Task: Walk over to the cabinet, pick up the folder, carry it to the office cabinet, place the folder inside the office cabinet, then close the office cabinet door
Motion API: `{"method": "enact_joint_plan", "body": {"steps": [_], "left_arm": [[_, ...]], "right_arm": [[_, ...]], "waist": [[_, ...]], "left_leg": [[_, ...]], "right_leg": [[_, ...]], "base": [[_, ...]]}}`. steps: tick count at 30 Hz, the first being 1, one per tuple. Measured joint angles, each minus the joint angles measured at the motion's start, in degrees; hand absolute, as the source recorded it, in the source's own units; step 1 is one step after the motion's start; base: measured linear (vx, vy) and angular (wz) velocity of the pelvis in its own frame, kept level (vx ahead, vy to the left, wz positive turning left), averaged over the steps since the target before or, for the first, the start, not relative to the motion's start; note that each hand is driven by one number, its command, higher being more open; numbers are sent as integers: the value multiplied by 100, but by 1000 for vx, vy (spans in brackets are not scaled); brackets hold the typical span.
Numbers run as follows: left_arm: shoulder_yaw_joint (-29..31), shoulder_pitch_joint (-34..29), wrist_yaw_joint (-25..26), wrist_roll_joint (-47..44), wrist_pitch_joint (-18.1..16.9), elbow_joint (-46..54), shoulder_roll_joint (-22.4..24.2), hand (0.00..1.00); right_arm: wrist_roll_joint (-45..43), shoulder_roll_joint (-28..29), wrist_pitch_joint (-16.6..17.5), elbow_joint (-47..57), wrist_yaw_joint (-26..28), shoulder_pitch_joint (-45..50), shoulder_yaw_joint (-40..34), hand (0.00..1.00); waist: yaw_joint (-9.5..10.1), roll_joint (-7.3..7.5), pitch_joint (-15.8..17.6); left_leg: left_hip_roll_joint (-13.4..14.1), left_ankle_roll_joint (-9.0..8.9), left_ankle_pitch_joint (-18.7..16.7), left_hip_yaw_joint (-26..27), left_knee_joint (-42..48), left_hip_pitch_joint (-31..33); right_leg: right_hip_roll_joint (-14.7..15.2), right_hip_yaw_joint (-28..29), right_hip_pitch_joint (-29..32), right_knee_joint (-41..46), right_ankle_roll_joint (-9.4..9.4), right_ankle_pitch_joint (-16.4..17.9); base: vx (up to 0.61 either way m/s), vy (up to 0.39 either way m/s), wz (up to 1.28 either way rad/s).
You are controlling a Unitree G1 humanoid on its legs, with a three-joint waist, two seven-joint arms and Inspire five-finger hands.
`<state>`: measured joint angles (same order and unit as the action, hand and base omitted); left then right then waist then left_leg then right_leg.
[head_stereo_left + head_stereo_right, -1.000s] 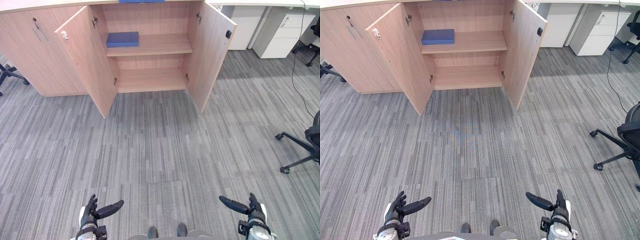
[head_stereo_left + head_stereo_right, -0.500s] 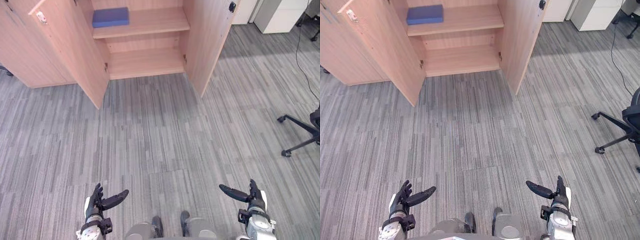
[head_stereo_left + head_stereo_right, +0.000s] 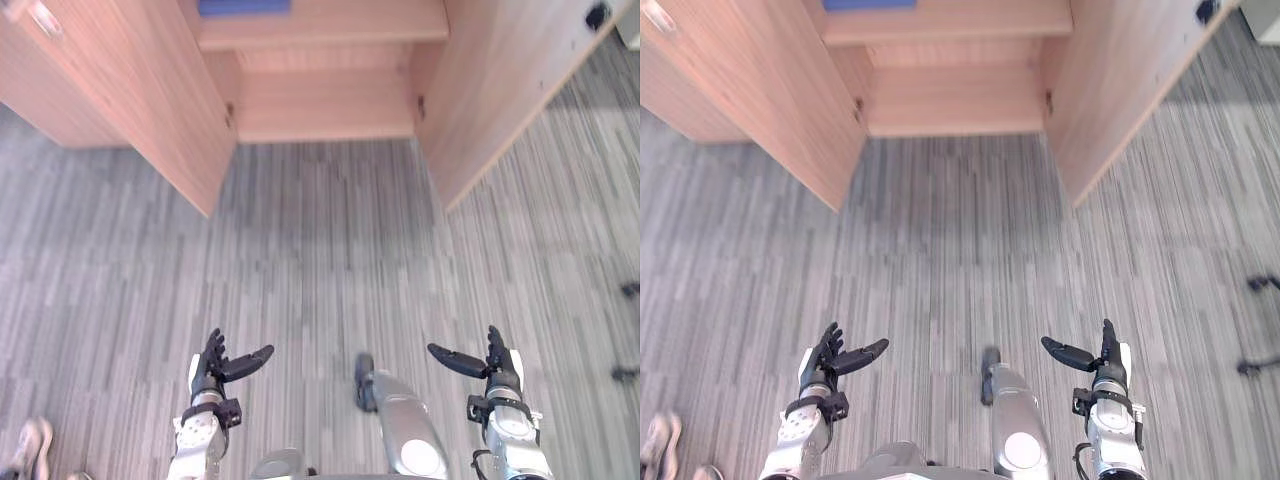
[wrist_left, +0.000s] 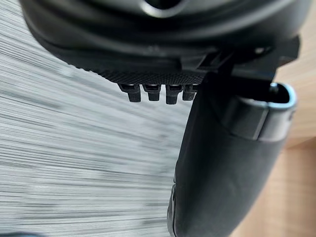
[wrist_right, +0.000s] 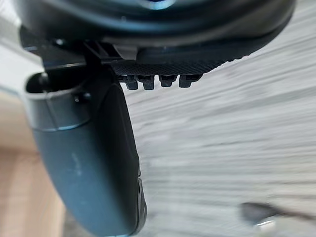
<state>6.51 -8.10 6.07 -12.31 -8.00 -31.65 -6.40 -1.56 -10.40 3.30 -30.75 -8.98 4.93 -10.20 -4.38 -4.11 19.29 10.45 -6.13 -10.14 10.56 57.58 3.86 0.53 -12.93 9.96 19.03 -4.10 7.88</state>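
left hand and right hand are hanging well short of the cabinet, fingers spread, holding nothing, as before. the blue folder is lying on the cabinet's upper shelf; the camera is now sitting nearer.

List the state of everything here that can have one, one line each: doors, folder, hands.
Left cabinet door: swung open.
Right cabinet door: swung open.
Folder: lying flat on the upper shelf, not yet picked up.
Left hand: open, holding nothing.
Right hand: open, holding nothing.
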Motion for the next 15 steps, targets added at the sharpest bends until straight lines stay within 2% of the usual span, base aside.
{"method": "enact_joint_plan", "body": {"steps": [1,2,3,4,5,6,7,8,9,10,11,12,13,14,15], "left_arm": [[1,10,2,0,2,5,-2,100],[-13,22,-3,-1,2,19,0,100],[-16,16,-9,-1,2,18,0,100],[-16,-12,-15,-1,13,13,-1,100],[-15,-25,-23,1,18,3,-3,100],[-14,-84,-30,10,44,-13,-2,100],[-17,-129,-33,14,59,-13,0,100],[-7,-208,-29,25,78,-42,-9,100],[4,-227,-2,40,118,-160,-41,100],[51,-221,-2,55,124,-224,-46,100],[102,-142,7,57,137,-232,-15,100],[96,-134,-5,70,135,-216,23,100],[96,-140,-8,103,137,-231,36,100],[94,-180,-7,116,142,-246,41,100],[88,-184,-3,117,147,-251,-8,100]], "right_arm": [[-9,39,16,60,-10,-4,51,100],[-15,110,42,203,-9,-10,115,100],[-21,139,53,240,-10,-35,142,100],[-58,153,73,243,-8,-119,195,100],[-65,154,75,208,-11,-214,200,100],[-88,139,77,110,-23,-312,193,100],[-95,122,81,62,-29,-332,190,100],[-103,98,101,-130,-33,-402,168,100],[-103,101,88,-388,-50,-416,164,100],[-103,125,80,-476,-43,-393,170,100],[-101,155,65,-503,-32,-340,158,100],[-87,156,57,-507,-26,-279,145,100],[-71,165,50,-508,-19,-247,149,100],[-38,199,44,-524,-12,-213,163,100],[15,246,44,-607,-1,-220,185,100]], "waist": [[86,36,21],[221,105,63],[266,149,83],[366,214,113],[430,253,134],[511,304,163],[539,301,152],[608,262,125],[684,362,47],[686,467,-40],[585,613,-129],[562,628,-137],[561,634,-137],[534,653,-129],[427,645,-123]], "left_leg": [[115,87,-111,129,321,308],[235,343,-279,382,412,878],[238,453,-347,491,231,1124],[157,516,-407,607,-494,1508],[2,497,-387,513,-1251,1744],[-279,379,-135,214,-2686,1881],[-363,297,96,46,-3437,1888],[-375,131,606,-185,-4300,1937],[-483,302,1247,-229,-4159,1891],[-598,587,1353,-240,-4093,1905],[-792,777,1092,-163,-3795,1977],[-845,850,664,-29,-3415,1903],[-872,887,475,44,-3314,1766],[-970,946,207,135,-3399,1291],[-1056,988,17,151,-3647,718]], "right_leg": [[-41,42,-212,-164,-19,21],[-59,109,-617,-541,-8,32],[-57,160,-792,-717,-8,34],[-40,314,-1097,-1011,17,59],[4,415,-1292,-1165,48,149],[79,579,-1522,-1312,147,252],[97,667,-1641,-1402,224,307],[88,853,-1883,-1529,338,448],[232,1009,-2095,-1537,509,610],[368,1057,-2111,-1496,567,677],[631,1117,-2005,-1206,586,694],[755,1294,-1882,-565,627,697],[791,1378,-1780,-88,675,669],[932,1468,-1369,1298,1180,374],[1033,1478,-785,2926,1452,126]], "base": [[610,-116,-23],[389,-49,-19],[489,-35,-31],[487,11,-41],[608,59,-63],[525,89,-60],[556,168,-78],[586,247,-85],[637,274,-75],[693,279,-29],[735,269,-3],[718,271,-9],[699,270,-39],[660,241,-37],[626,207,-28]]}}
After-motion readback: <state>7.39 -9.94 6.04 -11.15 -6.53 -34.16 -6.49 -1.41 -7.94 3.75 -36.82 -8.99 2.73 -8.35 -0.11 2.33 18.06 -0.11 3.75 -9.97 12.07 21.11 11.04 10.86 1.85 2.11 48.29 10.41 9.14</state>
